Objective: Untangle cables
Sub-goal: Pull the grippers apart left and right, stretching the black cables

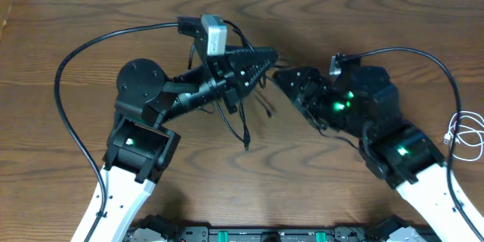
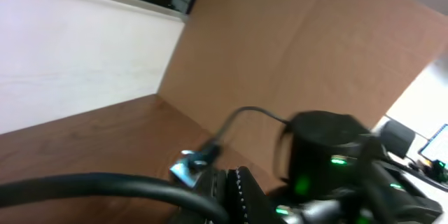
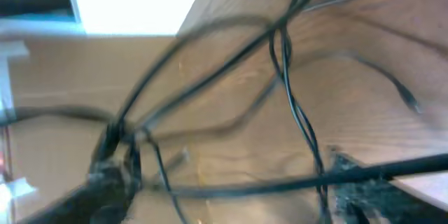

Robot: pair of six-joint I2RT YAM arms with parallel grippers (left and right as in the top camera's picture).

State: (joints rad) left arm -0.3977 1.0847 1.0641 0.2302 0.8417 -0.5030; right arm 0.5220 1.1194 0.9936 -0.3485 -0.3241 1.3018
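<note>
Two thin black cables (image 1: pixel 243 121) hang in a tangled loop under my left gripper (image 1: pixel 266 59), which is shut on a black cable. In the left wrist view a black cord (image 2: pixel 105 184) runs into that gripper's (image 2: pixel 229 189) pressed-together fingers. My right gripper (image 1: pixel 281 78) faces it from the right, a short way off, and is open. The right wrist view shows crossing black strands (image 3: pixel 283 49) lifted above the wood. One strand (image 3: pixel 280 180) lies across the gap between the right gripper's (image 3: pixel 231 189) spread fingers (image 3: pixel 364 189). The white cable (image 1: pixel 465 132) lies coiled at the far right table edge.
Thick black arm cables arc over the table on the left (image 1: pixel 68 98) and the right (image 1: pixel 446 76). The right arm's body (image 2: pixel 329 154) fills the lower right of the left wrist view. Cardboard walls stand at the sides of the table.
</note>
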